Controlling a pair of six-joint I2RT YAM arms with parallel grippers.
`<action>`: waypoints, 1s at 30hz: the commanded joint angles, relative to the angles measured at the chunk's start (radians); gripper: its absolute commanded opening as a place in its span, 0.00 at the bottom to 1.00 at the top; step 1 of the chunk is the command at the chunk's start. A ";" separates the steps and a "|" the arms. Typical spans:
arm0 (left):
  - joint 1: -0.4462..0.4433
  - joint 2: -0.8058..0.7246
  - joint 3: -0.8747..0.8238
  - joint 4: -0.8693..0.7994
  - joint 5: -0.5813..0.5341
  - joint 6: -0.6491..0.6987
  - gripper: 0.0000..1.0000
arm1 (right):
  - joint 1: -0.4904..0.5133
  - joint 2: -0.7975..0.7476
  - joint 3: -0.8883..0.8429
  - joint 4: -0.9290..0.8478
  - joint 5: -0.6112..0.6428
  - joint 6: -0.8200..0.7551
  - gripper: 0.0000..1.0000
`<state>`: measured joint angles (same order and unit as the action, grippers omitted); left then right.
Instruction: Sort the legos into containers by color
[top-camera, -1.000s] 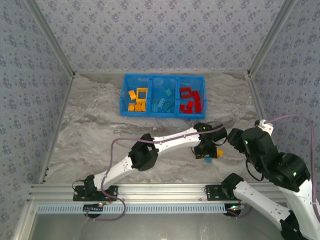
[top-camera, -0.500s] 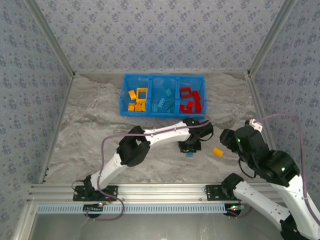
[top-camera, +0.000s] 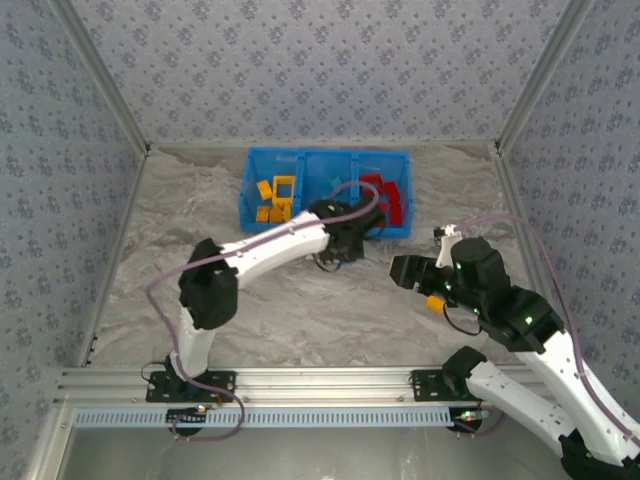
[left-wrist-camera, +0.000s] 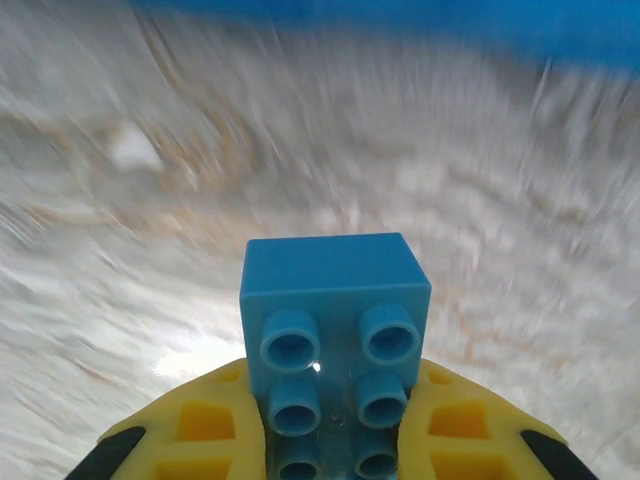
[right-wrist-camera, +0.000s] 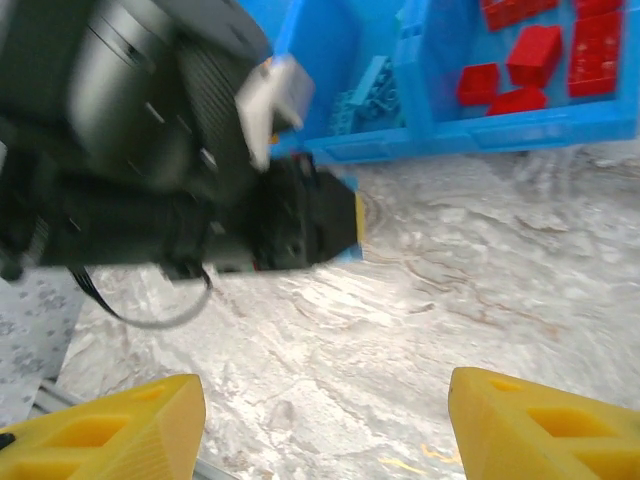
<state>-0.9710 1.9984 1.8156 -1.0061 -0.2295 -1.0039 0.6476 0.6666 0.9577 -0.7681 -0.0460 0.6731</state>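
My left gripper (left-wrist-camera: 335, 425) is shut on a light blue brick (left-wrist-camera: 335, 320), studs facing the camera, over bare table. From above, the left gripper (top-camera: 338, 248) hovers just in front of the blue bin (top-camera: 325, 229), near its middle compartment. The bin holds yellow bricks (top-camera: 275, 198) on the left, light blue bricks (right-wrist-camera: 365, 90) in the middle and red bricks (top-camera: 388, 195) on the right. My right gripper (top-camera: 402, 270) is open and empty over the table, to the right of the left one. A yellow brick (top-camera: 436, 302) lies on the table beside the right arm.
In the right wrist view the left arm's dark wrist (right-wrist-camera: 180, 170) is close ahead, between my yellow fingertips (right-wrist-camera: 110, 430) and the bin (right-wrist-camera: 500, 128). Patterned walls and metal posts enclose the marbled table (top-camera: 200, 270).
The left gripper has carried the light blue brick from the right front of the table up toward the bin. The right arm has swung left and forward over the yellow brick.
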 joint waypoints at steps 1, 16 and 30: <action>0.079 -0.032 0.030 0.010 -0.070 0.157 0.12 | 0.025 0.060 -0.004 0.131 -0.049 -0.035 0.68; 0.316 0.399 0.615 0.054 -0.104 0.449 0.17 | 0.170 0.431 -0.007 0.629 0.205 -0.245 0.71; 0.360 0.623 0.771 0.123 -0.113 0.485 0.24 | 0.141 0.429 -0.077 0.649 0.214 -0.199 0.72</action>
<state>-0.6086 2.5958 2.5408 -0.8890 -0.3119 -0.5404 0.7948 1.1244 0.9077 -0.1303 0.1467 0.4557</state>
